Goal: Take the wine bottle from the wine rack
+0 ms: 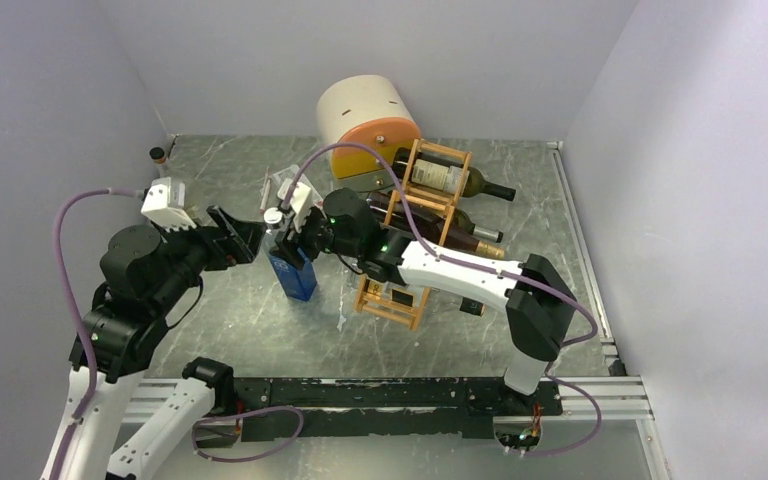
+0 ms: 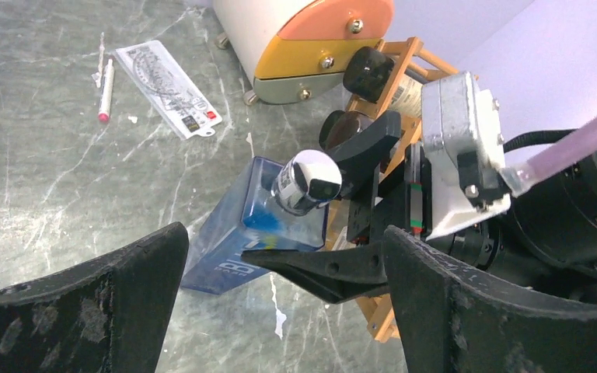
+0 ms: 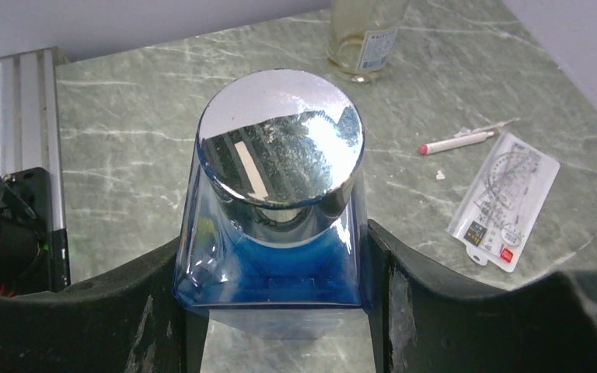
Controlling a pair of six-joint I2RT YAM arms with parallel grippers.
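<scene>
Grey marble table (image 1: 240, 330), pale lilac walls. R gripper (image 3: 280, 272) is clamped on the shoulders of a blue square bottle (image 3: 276, 194) w/ silver cap, upright, off & just left of the wine rack (image 1: 392, 305); can't tell if its base touches the table. L gripper (image 2: 284, 299) spread wide just beside it, holding nothing. Several dark bottles (image 1: 450, 178) lie on the rack. Likely step: set-down or handover. Keep bottle vertical, seat base flat before letting go, back out away from rack
</scene>
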